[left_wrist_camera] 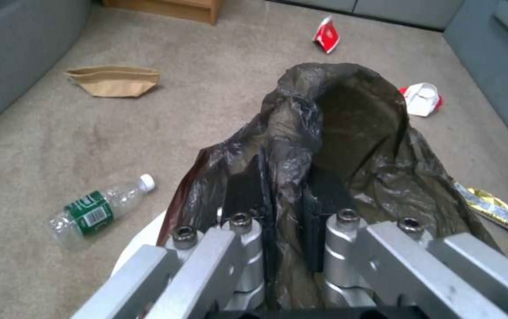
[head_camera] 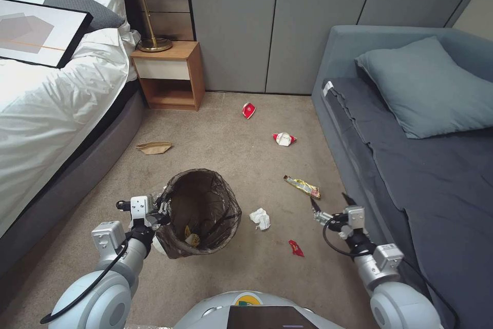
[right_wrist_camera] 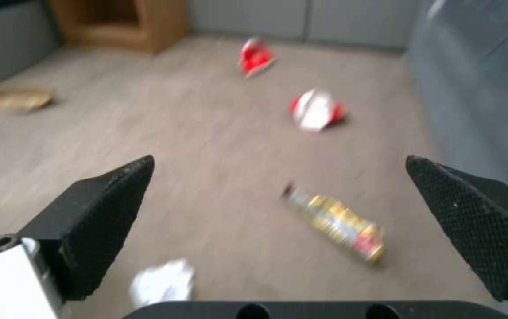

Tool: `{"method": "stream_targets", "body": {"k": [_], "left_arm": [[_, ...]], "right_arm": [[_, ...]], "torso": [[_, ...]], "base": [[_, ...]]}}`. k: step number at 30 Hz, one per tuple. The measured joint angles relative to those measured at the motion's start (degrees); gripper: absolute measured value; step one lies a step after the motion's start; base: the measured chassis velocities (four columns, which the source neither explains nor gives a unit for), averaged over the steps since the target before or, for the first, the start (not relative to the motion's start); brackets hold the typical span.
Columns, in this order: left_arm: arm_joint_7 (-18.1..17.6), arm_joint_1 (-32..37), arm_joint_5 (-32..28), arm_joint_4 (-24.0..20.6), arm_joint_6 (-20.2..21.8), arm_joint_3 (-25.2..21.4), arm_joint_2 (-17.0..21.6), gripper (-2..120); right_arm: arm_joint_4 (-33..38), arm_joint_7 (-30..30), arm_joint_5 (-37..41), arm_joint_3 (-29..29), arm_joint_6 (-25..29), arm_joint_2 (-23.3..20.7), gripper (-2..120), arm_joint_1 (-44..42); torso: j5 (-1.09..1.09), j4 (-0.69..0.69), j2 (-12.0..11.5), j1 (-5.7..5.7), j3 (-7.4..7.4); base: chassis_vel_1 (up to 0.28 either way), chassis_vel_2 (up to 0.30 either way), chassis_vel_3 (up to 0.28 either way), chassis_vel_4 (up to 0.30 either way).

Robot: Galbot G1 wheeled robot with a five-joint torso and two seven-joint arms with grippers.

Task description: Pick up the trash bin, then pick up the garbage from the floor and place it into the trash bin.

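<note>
— What do you have nearest you, item by item?

— Item one: your left tool [head_camera: 163, 209], pinched on the rim of the trash bin [head_camera: 199, 212], its fingers [left_wrist_camera: 319, 195] pressed over the brown bag liner [left_wrist_camera: 348, 133]. The bin is tilted, mouth toward you, some litter inside. Item two: your right tool [head_camera: 331, 204], spread wide, holding nothing, above the floor [head_camera: 231, 149] beside the sofa [head_camera: 411, 165].

— And on the carpet?

— Near: a red wrapper [head_camera: 296, 248] and a crumpled white tissue [head_camera: 261, 218] between your two tools. A plastic bottle [left_wrist_camera: 100, 208] lies just beside the bin on its left. Next: a yellow wrapper [head_camera: 302, 186] ahead of your right tool. Middle: a crushed red-and-white cup [head_camera: 284, 138] and, toward the bed [head_camera: 51, 103], a flat brown paper bag [head_camera: 153, 147]. Farthest: a second red cup [head_camera: 248, 110], near the nightstand [head_camera: 169, 75].
</note>
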Motion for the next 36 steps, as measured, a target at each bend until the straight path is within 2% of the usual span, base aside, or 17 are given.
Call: {"method": "stream_targets", "body": {"k": [1, 4, 10, 15, 24, 36], "left_arm": [[0.00, 0.00, 0.00, 0.00, 0.00, 0.00, 0.00, 8], [-0.01, 0.08, -0.08, 0.00, -0.05, -0.55, -0.01, 8], [-0.02, 0.37, -0.09, 0.00, -0.18, -1.09, -0.47, 8], [-0.02, 0.51, -0.04, 0.00, -0.28, -1.45, -0.34, 8], [-0.02, 0.31, 0.25, 0.00, -0.26, -0.07, -0.81, 8], [-0.02, 0.02, 0.16, 0.00, -0.27, -0.44, -0.59, 8]], "right_arm": [[0.00, 0.00, 0.00, 0.00, 0.00, 0.00, 100, 0.00], [-2.90, -1.57, 2.93, -2.78, -4.24, -3.55, 100, 1.86], [-5.90, -1.88, 4.24, -5.50, -7.99, -4.76, 100, 3.14], [-9.00, -1.76, 3.82, -6.80, -11.58, -3.86, 100, 3.57], [-13.70, -1.22, 1.35, -8.07, -12.41, -1.80, 100, 4.65], [-17.88, 1.54, -1.55, -10.04, -14.00, 1.79, 100, 6.20]], "torso": [[0.00, 0.00, 0.00, 0.00, 0.00], [0.00, 0.01, 0.00, 0.00, 0.00], [0.00, 0.00, 0.00, 0.00, 0.00], [-0.01, 0.00, 0.00, 0.00, 0.00], [-0.01, 0.00, 0.00, 0.00, 0.00], [-0.01, 0.00, 0.00, 0.00, 0.00]], "base": [[0.000, 0.000, 0.000, 0.000], [0.000, 0.000, 0.000, 0.000], [0.000, 0.000, 0.000, 0.000], [0.000, 0.000, 0.000, 0.000], [0.000, 0.000, 0.000, 0.000], [0.000, 0.000, 0.000, 0.000]]}}
